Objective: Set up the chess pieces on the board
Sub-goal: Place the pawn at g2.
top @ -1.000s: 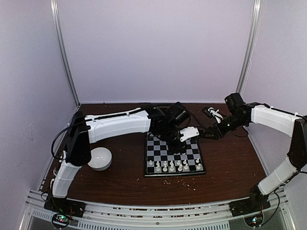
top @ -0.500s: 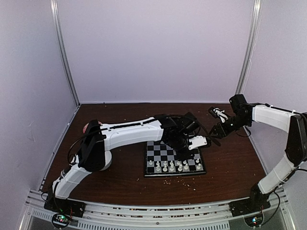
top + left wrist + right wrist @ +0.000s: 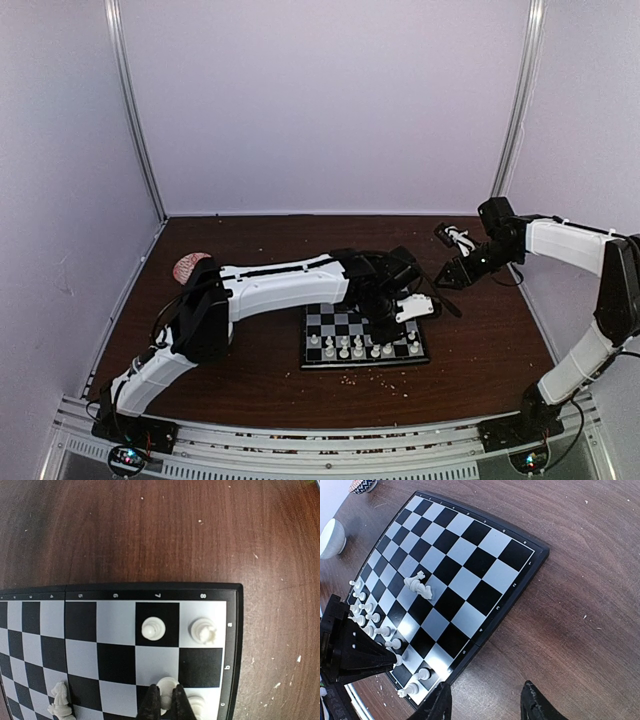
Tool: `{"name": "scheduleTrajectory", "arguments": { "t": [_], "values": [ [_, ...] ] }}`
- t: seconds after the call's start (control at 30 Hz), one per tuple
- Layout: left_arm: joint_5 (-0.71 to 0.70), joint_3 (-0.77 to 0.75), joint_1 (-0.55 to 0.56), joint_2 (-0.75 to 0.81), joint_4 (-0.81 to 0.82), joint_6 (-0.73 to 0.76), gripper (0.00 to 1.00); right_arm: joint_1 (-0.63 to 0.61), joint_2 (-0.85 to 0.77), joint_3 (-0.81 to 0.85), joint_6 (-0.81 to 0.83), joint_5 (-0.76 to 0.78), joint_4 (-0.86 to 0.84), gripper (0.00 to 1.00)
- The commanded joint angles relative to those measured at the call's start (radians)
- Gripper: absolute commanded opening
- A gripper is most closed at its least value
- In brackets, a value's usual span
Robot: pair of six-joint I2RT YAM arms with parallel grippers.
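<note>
The board [image 3: 340, 322] lies mid-table with black and pale grey checks. White chess pieces [image 3: 358, 348] stand in rows along its near edge. My left gripper [image 3: 165, 701] hangs low over the board's near right corner, shut on a small white chess piece [image 3: 167, 685]. A pawn [image 3: 153, 628] and a rook [image 3: 204, 631] stand just beyond it. A knight [image 3: 418, 586] lies toppled on the board [image 3: 470, 550]. My right gripper [image 3: 487, 706] hovers open over bare table beside the board's right edge, with nothing between its fingers [image 3: 437, 705].
A round white bowl [image 3: 331, 537] sits left of the board, hidden behind my left arm [image 3: 270, 285] in the top view. A pinkish patterned object [image 3: 188, 265] lies at the far left. Crumbs [image 3: 372, 378] dot the wood in front of the board.
My left arm has swung right and nearer across the board, lowering its gripper to the near right corner. The right gripper has moved only a little and is still to the right, off the board.
</note>
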State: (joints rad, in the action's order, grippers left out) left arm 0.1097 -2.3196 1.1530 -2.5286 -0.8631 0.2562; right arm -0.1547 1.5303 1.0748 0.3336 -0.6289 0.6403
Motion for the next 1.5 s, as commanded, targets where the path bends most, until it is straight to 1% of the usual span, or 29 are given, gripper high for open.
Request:
{"name": "scheduleTrajectory", "arguments": {
  "t": [0.0, 0.47, 1.0, 1.2, 1.37, 1.47],
  "values": [
    [-0.005, -0.041, -0.001, -0.018, 0.014, 0.000, 0.00, 0.007, 0.016, 0.029, 0.005, -0.015, 0.016, 0.48],
    [0.011, -0.059, -0.001, -0.041, 0.030, -0.005, 0.00, 0.008, 0.032, 0.036, 0.015, -0.026, 0.031, 0.48],
    [-0.011, -0.081, -0.001, -0.072, 0.030, -0.015, 0.00, 0.008, 0.042, 0.041, 0.022, -0.038, 0.045, 0.48],
    [-0.024, -0.081, -0.001, -0.066, 0.030, -0.018, 0.08, 0.008, 0.040, 0.042, 0.022, -0.040, 0.048, 0.48],
    [-0.040, -0.075, -0.001, -0.040, 0.035, -0.017, 0.19, 0.009, 0.038, 0.043, 0.021, -0.043, 0.050, 0.48],
    [-0.048, -0.031, -0.001, -0.001, 0.073, -0.020, 0.23, 0.008, 0.037, 0.045, 0.019, -0.043, 0.048, 0.48]
  ]
}}
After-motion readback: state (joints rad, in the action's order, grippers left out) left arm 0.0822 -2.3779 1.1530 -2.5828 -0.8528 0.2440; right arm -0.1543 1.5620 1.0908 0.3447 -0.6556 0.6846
